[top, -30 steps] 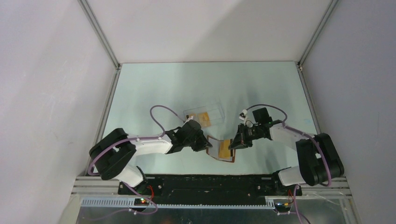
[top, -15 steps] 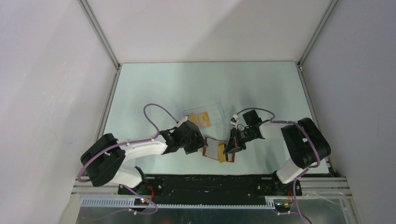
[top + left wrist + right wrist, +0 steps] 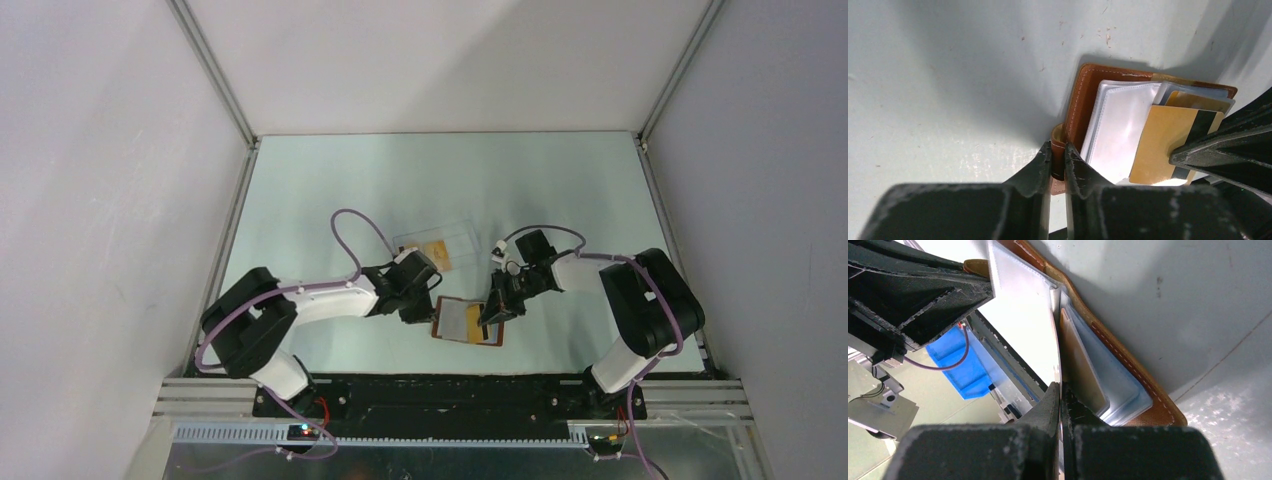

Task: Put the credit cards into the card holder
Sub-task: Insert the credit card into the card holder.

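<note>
The brown card holder (image 3: pixel 462 322) lies open near the table's front edge, its clear sleeves facing up. My left gripper (image 3: pixel 1058 150) is shut on the holder's snap tab (image 3: pixel 1058 165) at its left edge. My right gripper (image 3: pixel 1060 387) is shut on a gold credit card (image 3: pixel 1160 142) with a dark stripe. That card lies slanted over the right-hand sleeves, its edge at a sleeve mouth. A second gold card (image 3: pixel 1193 100) sits tucked in a pocket beneath it. From above, the two grippers flank the holder, the left gripper (image 3: pixel 430 303) and the right gripper (image 3: pixel 490 318).
A clear plastic box (image 3: pixel 455 236) stands just behind the holder with a gold card (image 3: pixel 437 253) inside. The black base rail (image 3: pixel 450 390) runs along the near edge. A blue bin (image 3: pixel 960 367) shows beyond the table edge in the right wrist view.
My left gripper opened, shifted, and closed again on the snap tab. The holder slid left and now lies flatter. My right gripper followed it leftward with the card.
</note>
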Controlling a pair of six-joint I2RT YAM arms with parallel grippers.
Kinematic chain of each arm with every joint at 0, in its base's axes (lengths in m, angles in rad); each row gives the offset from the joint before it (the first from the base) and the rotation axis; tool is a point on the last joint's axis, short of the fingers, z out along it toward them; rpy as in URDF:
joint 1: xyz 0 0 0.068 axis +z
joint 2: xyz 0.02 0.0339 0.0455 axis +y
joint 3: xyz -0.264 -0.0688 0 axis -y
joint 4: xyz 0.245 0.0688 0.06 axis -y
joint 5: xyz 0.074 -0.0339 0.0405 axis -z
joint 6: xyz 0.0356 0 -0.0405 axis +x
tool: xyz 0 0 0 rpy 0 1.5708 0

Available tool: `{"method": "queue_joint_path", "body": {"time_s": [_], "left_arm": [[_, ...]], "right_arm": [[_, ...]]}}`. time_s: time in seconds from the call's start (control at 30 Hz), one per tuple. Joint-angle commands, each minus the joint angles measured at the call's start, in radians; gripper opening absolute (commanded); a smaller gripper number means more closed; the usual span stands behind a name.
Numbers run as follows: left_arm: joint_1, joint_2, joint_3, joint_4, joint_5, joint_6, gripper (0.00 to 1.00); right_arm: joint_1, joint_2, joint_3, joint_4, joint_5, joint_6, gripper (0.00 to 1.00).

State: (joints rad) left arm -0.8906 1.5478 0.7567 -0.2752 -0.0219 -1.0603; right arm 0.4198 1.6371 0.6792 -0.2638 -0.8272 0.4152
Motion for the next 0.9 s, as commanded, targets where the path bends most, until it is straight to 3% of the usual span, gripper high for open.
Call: {"method": "queue_joint_path", "body": {"time_s": [0.0, 0.2, 0.57, 0.87], "left_arm": [[0.001, 0.037, 0.043, -0.028, 0.006, 0.041, 0.1], [0.001, 0.06, 0.063, -0.042, 0.009, 0.059, 0.0], [0.0, 0.081, 0.081, -0.056, 0.014, 0.081, 0.0], [-0.012, 0.102, 0.102, -0.058, 0.036, 0.1, 0.0]], "right_arm": [[0.002, -0.007, 0.021, -0.047, 0.078, -0.031, 0.0], [0.003, -0.01, 0.021, -0.06, 0.088, -0.058, 0.0], [-0.022, 0.018, 0.033, -0.053, 0.038, -0.129, 0.0], [-0.009, 0.085, 0.039, 0.063, -0.066, -0.093, 0.0]]}}
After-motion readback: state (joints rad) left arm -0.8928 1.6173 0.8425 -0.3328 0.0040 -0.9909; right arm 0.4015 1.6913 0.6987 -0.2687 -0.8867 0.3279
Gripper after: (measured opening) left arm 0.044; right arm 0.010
